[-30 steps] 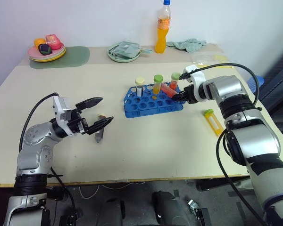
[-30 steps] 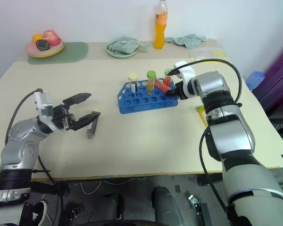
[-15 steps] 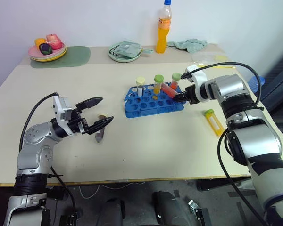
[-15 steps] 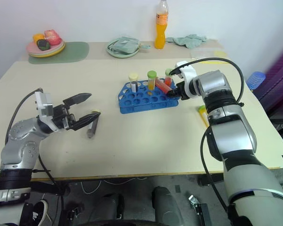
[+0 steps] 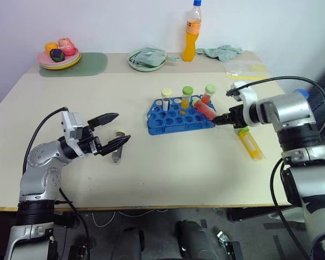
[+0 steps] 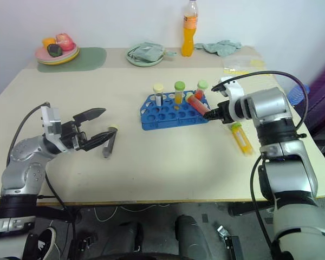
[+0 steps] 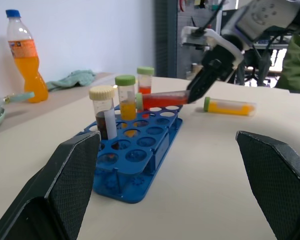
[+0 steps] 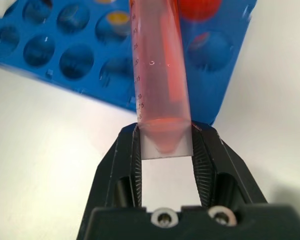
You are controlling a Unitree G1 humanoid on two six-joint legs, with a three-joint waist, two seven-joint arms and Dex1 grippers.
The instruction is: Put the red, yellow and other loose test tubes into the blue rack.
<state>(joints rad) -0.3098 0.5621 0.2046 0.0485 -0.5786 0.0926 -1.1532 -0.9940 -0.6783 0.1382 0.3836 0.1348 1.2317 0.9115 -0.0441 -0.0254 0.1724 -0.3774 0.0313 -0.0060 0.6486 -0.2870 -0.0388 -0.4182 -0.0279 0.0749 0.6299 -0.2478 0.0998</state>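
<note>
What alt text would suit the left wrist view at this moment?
The right gripper holds a red-filled test tube nearly level over the blue rack, where three capped tubes stand; a yellow tube lies on the table behind. The left gripper's open fingers frame the foreground.

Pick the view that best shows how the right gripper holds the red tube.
Right wrist view: the right gripper is shut on the red tube, both fingers clamping its conical bottom end. The left wrist view shows the tube held nearly level above the blue rack. The eye views show the same grip small, without the contact.
</note>
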